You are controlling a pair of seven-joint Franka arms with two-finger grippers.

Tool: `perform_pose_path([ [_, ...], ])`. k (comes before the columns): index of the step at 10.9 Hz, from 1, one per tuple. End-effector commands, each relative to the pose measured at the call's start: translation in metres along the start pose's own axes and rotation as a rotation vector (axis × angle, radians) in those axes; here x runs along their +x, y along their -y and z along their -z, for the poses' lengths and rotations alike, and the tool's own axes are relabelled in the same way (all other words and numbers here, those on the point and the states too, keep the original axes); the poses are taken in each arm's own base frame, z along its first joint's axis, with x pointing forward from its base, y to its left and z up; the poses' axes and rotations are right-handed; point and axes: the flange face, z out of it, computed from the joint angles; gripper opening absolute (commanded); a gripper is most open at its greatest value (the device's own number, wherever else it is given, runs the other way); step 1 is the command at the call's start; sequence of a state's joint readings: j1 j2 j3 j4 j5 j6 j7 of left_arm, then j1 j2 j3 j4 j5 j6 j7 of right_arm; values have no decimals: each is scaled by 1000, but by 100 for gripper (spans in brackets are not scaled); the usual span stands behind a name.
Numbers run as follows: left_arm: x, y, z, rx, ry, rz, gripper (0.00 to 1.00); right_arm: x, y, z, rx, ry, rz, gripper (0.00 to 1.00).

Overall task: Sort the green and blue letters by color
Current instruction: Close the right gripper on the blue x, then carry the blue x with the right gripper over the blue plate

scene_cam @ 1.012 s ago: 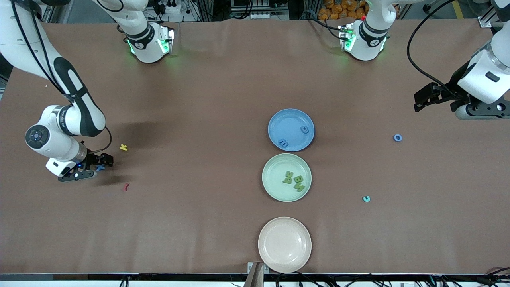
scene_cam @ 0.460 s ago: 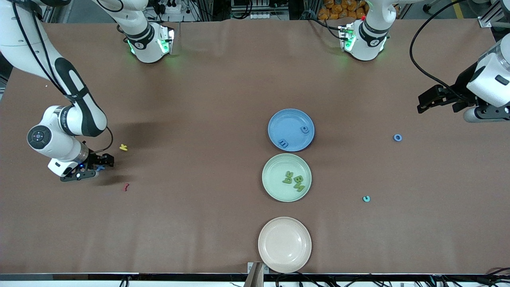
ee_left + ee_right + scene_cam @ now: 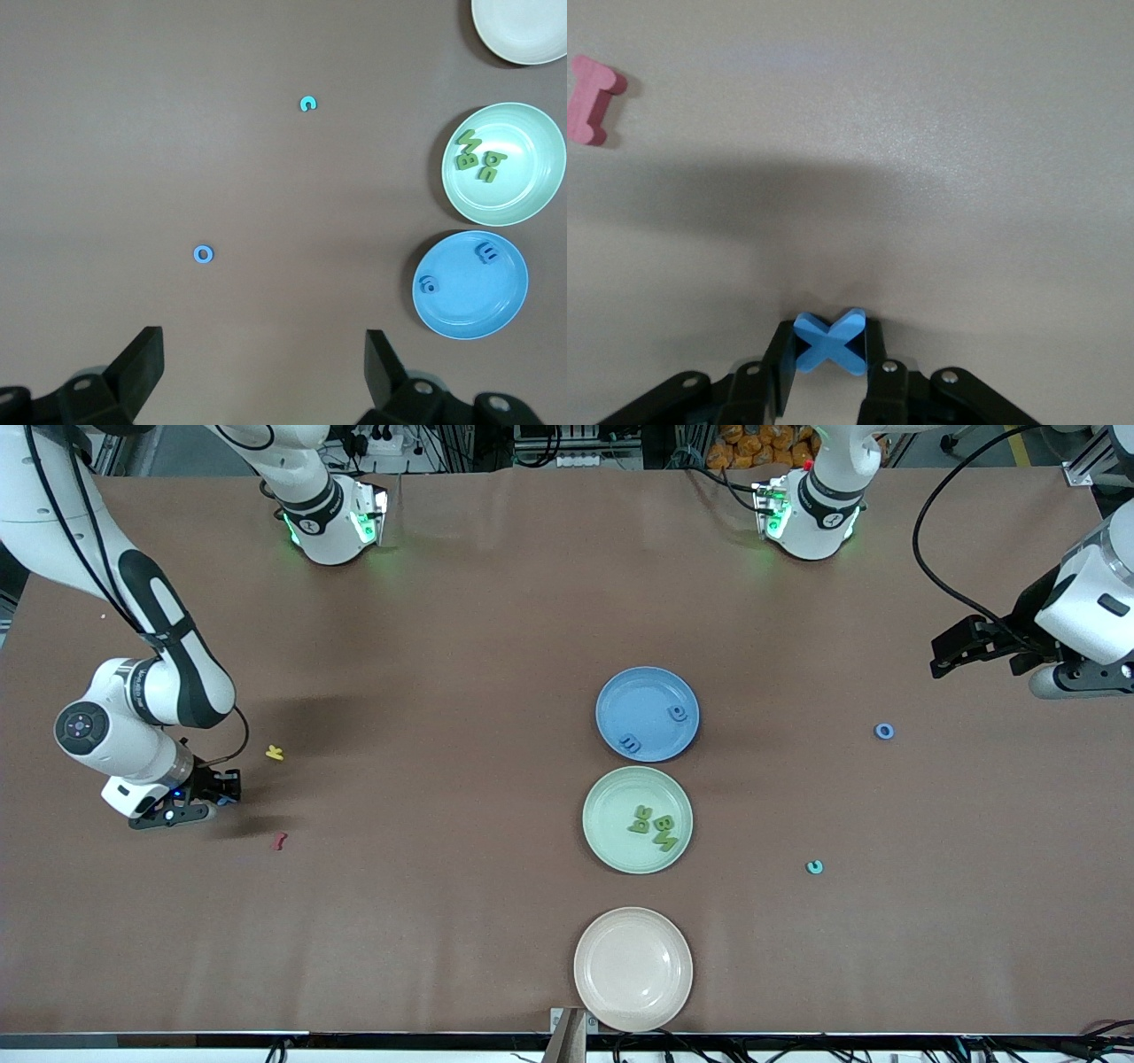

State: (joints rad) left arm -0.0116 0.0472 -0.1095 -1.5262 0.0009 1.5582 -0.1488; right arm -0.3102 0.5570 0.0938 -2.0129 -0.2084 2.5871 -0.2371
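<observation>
A blue X (image 3: pixel 829 339) sits between the fingers of my right gripper (image 3: pixel 830 347), which is shut on it, low at the table near the right arm's end (image 3: pixel 226 790). Two blue letters (image 3: pixel 678 713) lie in the blue plate (image 3: pixel 642 695). Four green letters (image 3: pixel 664 831) lie in the green plate (image 3: pixel 607 815). A blue ring-shaped letter (image 3: pixel 884 732) and a teal letter (image 3: pixel 814 866) lie loose on the table toward the left arm's end. My left gripper (image 3: pixel 952 651) hangs open and empty above the table near the ring letter (image 3: pixel 204 255).
A yellow letter (image 3: pixel 275 753) and a dark red letter (image 3: pixel 281 841) lie close to the right gripper. A cream plate (image 3: pixel 633 969) stands nearest the front camera, in line with the other two plates. The left wrist view shows the teal letter (image 3: pixel 307 104).
My right gripper has shut on the blue X, which lay between its open fingers before. The left arm has drawn back a little toward its end of the table.
</observation>
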Motion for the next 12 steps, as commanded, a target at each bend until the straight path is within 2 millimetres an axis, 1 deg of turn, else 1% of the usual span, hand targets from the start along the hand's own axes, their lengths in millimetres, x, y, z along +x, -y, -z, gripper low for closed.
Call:
perform_pose_path([
  [1, 0, -1, 0, 46, -10, -20, 100, -3, -1, -2, 16, -1, 2, 0],
  [3, 0, -2, 0, 46, -10, -21, 100, 4, 14, 10, 26, 7, 10, 0],
  [5, -1, -5, 0, 46, -10, -26, 100, 15, 46, 33, 89, 34, -41, 0],
  [7, -1, -5, 0, 46, -10, -27, 100, 26, 85, 47, 109, 65, -118, 0],
  [8, 0, -6, -2, 44, -7, -29, 100, 32, 113, 55, 113, 71, -170, 0],
  [9, 1, -6, -3, 44, -5, -26, 100, 37, 151, 62, 122, 87, -227, 0],
  [11, 1, -5, -3, 44, -5, -26, 100, 49, 241, 78, 140, 93, -380, 0],
  [12, 1, -5, -4, 43, -3, -26, 100, 53, 292, 88, 142, 88, -449, 0],
])
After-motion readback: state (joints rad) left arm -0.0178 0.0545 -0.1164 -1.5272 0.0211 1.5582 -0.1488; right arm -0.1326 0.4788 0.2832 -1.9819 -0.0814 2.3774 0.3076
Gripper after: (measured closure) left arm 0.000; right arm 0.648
